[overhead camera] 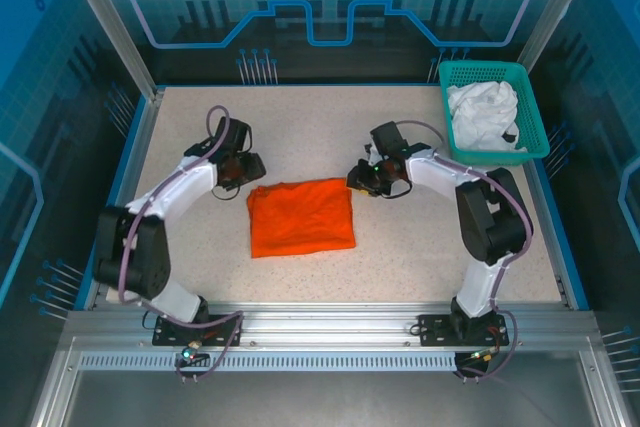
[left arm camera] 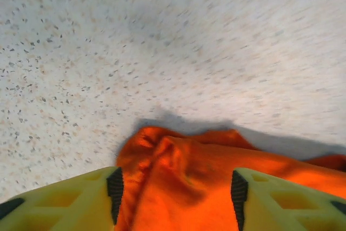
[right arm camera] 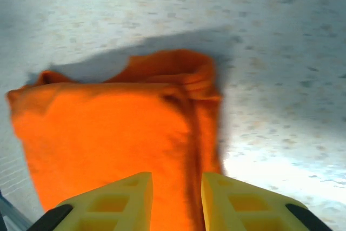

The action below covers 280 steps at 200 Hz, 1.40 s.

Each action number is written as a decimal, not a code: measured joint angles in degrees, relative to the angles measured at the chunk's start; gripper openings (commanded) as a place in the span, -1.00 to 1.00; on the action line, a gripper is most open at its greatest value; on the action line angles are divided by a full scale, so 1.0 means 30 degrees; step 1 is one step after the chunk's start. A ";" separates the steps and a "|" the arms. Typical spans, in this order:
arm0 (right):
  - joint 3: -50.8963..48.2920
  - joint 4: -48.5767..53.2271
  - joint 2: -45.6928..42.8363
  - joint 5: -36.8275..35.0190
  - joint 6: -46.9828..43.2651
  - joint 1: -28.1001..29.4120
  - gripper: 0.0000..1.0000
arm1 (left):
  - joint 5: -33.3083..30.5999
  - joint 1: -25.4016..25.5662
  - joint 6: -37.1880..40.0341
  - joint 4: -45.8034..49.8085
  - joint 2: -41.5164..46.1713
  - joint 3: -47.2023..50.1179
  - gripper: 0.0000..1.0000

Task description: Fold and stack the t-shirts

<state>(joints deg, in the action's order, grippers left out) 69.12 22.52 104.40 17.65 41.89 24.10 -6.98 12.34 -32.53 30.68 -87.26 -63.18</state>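
The orange t-shirt [overhead camera: 301, 217] lies on the table [overhead camera: 420, 267] as a roughly square folded packet, with 1 gripper at each of its far corners. The left gripper [left arm camera: 175, 190] stands open. Its 2 yellow fingers [left arm camera: 81, 198] are well apart, and a rumpled corner of the orange cloth lies in the gap between them and just ahead of the tips, loose on the table rather than pinched. The right gripper [right arm camera: 177, 196] has its jaws drawn to a narrow gap, and the shirt's other far corner runs into that gap. The thick folded edge bunches just ahead of its tips, and I cannot tell whether the cloth is clamped or only lying there. The white t-shirt [overhead camera: 482, 115] is well apart from both, heaped in the teal basket [overhead camera: 446, 72] beyond the right gripper and off to its right. I judge the step in hand to be a fold on shirt 1 of 2, with taking hold of the far corners the business of the moment. The next move calls for both grippers to come down and close on the corners without dragging them, since a snag at the rumpled left corner could undo the fold. After that comes either 1 more fold or a reach toward the basket for the white shirt, which is not yet folded or stacked.
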 measured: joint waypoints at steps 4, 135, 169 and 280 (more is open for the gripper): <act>0.0066 -0.0029 -0.0117 0.0000 -0.0015 0.0182 -0.43 | -0.0022 0.0197 -0.0087 -0.0036 0.0452 0.0051 -0.16; 0.5442 0.0925 0.5719 -0.0663 -0.0627 0.1770 -0.57 | 0.2178 0.1872 -0.0197 -0.1967 -0.5377 0.0131 -0.49; 0.5442 0.0692 0.5748 -0.0364 -0.0641 0.1523 -0.51 | 0.1545 0.0168 -0.0481 -0.2244 -0.5166 0.0663 -0.28; -0.0306 -0.1880 -0.1545 0.0801 0.0182 0.3534 -0.42 | 0.2543 0.2470 -0.1341 -0.1887 0.4597 0.3526 -0.45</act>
<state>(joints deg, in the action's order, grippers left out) 68.20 16.88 99.77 20.05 42.44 34.70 0.64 19.75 -36.56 25.02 -73.47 -52.60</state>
